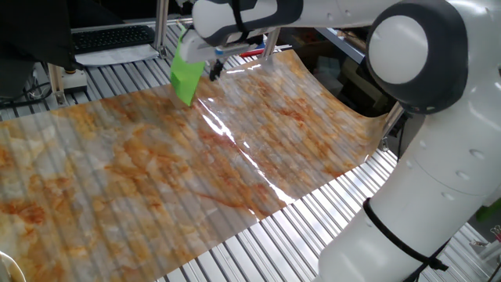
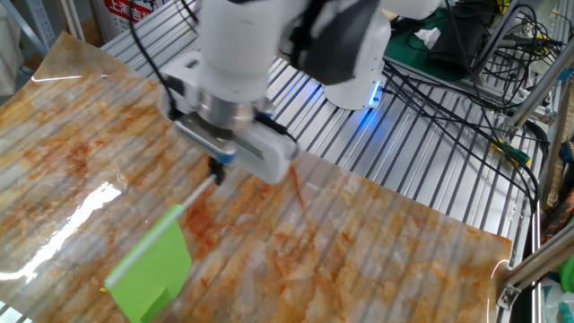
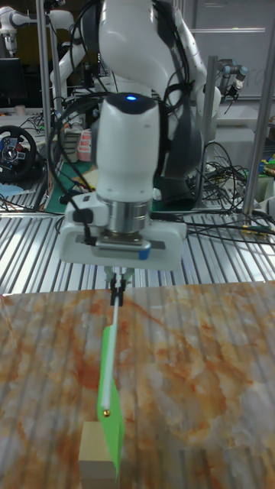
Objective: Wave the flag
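Observation:
The flag is a bright green rectangle on a thin white stick. My gripper is shut on the stick's upper end and holds the flag slanted down over the marbled sheet. In the tall fixed view the flag shows edge-on as a narrow green strip hanging below the gripper. Its lower end reaches a tan wooden block on the sheet. In one fixed view the gripper is at the sheet's far edge, just right of the flag.
An orange marbled sheet covers the slatted metal table. A keyboard lies behind the table. Cables and the arm's blue-lit base sit beyond the sheet. A steering wheel stands at the left.

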Robot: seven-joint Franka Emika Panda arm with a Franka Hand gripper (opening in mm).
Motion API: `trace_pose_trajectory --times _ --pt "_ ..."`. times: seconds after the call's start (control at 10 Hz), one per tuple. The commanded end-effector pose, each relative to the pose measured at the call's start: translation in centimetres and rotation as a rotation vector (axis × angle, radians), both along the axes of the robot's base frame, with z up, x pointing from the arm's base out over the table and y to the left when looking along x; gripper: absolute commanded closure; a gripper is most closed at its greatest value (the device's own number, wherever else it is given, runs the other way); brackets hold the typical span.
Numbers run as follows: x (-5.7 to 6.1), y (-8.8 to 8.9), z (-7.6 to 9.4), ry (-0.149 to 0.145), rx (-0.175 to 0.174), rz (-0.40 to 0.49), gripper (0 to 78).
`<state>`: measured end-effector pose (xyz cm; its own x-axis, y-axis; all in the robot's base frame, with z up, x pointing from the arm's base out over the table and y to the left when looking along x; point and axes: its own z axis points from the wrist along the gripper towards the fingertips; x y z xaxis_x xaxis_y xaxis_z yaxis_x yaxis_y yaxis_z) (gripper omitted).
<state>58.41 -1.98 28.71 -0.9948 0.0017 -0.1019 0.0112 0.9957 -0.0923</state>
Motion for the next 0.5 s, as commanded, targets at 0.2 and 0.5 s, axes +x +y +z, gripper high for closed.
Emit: trace_pose_trajectory --times 0.2,0.5 --pt "-6.05 22.87 -1.97 0.007 0.019 -0.262 76.4" --pt "-5.34 22.27 -1.99 -0.01 0.021 -0.251 76.4"
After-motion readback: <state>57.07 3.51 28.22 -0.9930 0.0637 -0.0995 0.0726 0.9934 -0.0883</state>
